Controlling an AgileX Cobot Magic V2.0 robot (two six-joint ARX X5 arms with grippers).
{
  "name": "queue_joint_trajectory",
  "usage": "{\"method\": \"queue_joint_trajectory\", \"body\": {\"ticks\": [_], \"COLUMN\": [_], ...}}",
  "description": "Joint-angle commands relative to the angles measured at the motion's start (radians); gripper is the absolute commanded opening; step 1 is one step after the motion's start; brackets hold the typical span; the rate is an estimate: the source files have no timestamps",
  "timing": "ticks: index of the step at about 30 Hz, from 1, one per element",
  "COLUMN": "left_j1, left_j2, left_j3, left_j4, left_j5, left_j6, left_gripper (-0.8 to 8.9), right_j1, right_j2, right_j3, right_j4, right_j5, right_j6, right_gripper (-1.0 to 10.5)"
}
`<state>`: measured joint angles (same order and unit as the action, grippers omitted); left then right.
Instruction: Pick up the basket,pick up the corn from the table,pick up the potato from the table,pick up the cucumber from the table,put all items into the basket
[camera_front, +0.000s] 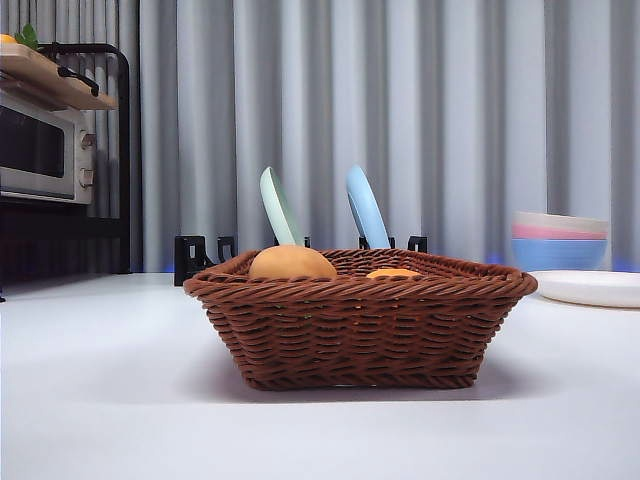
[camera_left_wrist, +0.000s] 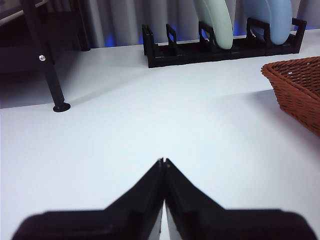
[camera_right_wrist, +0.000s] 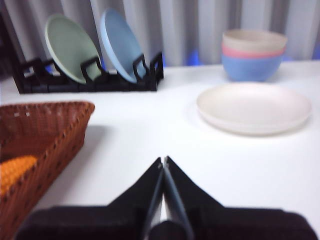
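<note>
The reddish-brown wicker basket (camera_front: 360, 320) stands on the white table (camera_front: 100, 400) in the middle of the front view. Inside it the tan potato (camera_front: 292, 264) rises above the rim on the left, and the orange corn (camera_front: 393, 272) just peeks over on the right. The corn (camera_right_wrist: 15, 170) also shows in the basket (camera_right_wrist: 45, 130) in the right wrist view. The cucumber is hidden. My left gripper (camera_left_wrist: 163, 161) is shut and empty over bare table, beside the basket's corner (camera_left_wrist: 300, 87). My right gripper (camera_right_wrist: 163, 160) is shut and empty, off the basket's other side.
A black rack (camera_front: 200, 255) behind the basket holds a green plate (camera_front: 279, 205) and a blue plate (camera_front: 366, 207). Stacked bowls (camera_front: 560, 240) and a white plate (camera_front: 590, 288) sit at the right. A microwave (camera_front: 45, 150) on a black stand is at the far left.
</note>
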<state>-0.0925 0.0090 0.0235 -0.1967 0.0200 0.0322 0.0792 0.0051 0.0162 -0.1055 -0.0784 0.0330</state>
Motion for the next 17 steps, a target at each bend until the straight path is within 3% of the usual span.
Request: {"method": "queue_joint_trajectory", "body": {"ticks": [1,5,9,17], "left_j1": [0.003,0.003,0.003,0.003], "left_j2": [-0.003,-0.003,-0.003,-0.003], "left_j3": [-0.016,-0.016,-0.016,-0.016], "left_j4": [0.003,0.003,0.003,0.003], "left_j5": [0.006,0.006,0.006,0.006], "left_j6": [-0.009,-0.009,-0.009,-0.009], "left_gripper": [-0.03,-0.03,-0.03,-0.03], "right_j1": [0.000,0.000,0.000,0.000], "right_j2": [-0.004,-0.004,-0.004,-0.003], "right_j3": [-0.010,-0.010,-0.010,-0.010], "right_j4": [-0.029,-0.075,-0.075,-0.075], "right_j5": [0.003,0.002,0.003,0.007], "right_j6": [-0.007,0.001,0.065,0.063], "right_gripper": [0.0,0.0,0.0,0.0]}}
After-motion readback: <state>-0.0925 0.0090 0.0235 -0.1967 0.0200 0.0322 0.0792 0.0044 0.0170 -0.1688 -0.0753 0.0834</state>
